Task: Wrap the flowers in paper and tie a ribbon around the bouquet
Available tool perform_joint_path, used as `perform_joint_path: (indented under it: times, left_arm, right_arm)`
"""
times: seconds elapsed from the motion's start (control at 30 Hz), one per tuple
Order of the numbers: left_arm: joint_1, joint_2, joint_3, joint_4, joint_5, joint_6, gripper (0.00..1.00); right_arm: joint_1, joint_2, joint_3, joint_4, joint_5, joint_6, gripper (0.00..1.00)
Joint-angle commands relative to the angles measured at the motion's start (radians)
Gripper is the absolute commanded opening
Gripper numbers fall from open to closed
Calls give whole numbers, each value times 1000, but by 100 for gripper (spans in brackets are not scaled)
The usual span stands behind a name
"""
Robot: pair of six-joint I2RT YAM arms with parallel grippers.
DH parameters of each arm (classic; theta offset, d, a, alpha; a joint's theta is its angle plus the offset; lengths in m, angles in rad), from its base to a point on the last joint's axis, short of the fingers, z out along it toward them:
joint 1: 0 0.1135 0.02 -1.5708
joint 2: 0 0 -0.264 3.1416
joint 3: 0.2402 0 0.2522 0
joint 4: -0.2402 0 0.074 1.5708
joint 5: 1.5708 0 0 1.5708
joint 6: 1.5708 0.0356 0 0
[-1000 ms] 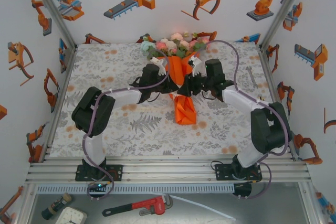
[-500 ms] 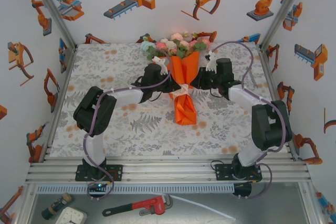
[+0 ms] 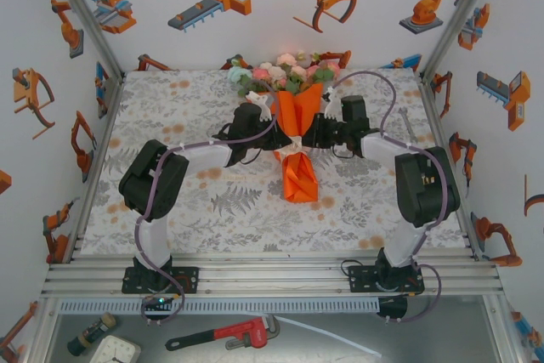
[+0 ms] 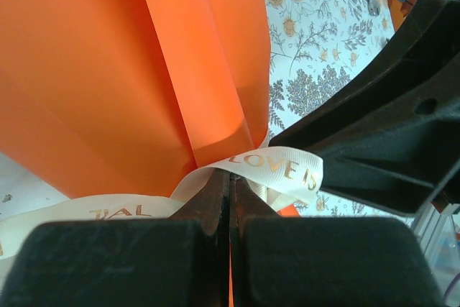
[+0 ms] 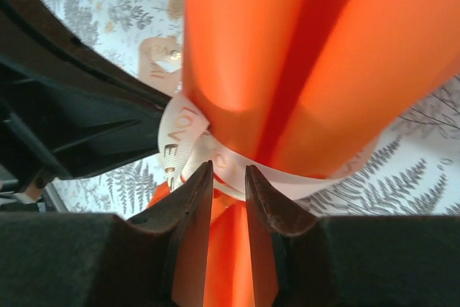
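The ribbon [image 4: 280, 167] goes around the narrow waist of the bouquet [image 3: 297, 121]. It is a cream band with gold letters, and it gathers the orange paper [image 4: 108, 70] into long folds there. The left claw [image 4: 230, 177] is clamped on the ribbon right at its tips, probably to keep the band tight for the knot. The right claw [image 5: 228, 177] faces it from the opposite side. Its jaws stand a little apart with the ribbon just in front of them, and I cannot tell if they grip it. The bouquet lies on the floral-print worktop [image 3: 170, 108] between the claws, with the flowers [image 3: 280, 72] beyond them.
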Motion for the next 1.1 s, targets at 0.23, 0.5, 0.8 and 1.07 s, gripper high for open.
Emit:
perform_joint_path:
  times: [0.23,0.5,0.8,1.07]
  left_arm:
    - [-5,2,13,47,37,16,0]
    - [-4,10,11,87,87,4,0]
    - [-4,-15,-16,96,107,14,0]
    - [2,-40,-46,104,77,25,4]
  right_arm:
    - [8,-2,19,49,-74,9,38]
    - [32,26,47,58,-72,8,40]
    - [32,32,39,95,-42,7,19]
    - [32,10,22,106,-35,-11,0]
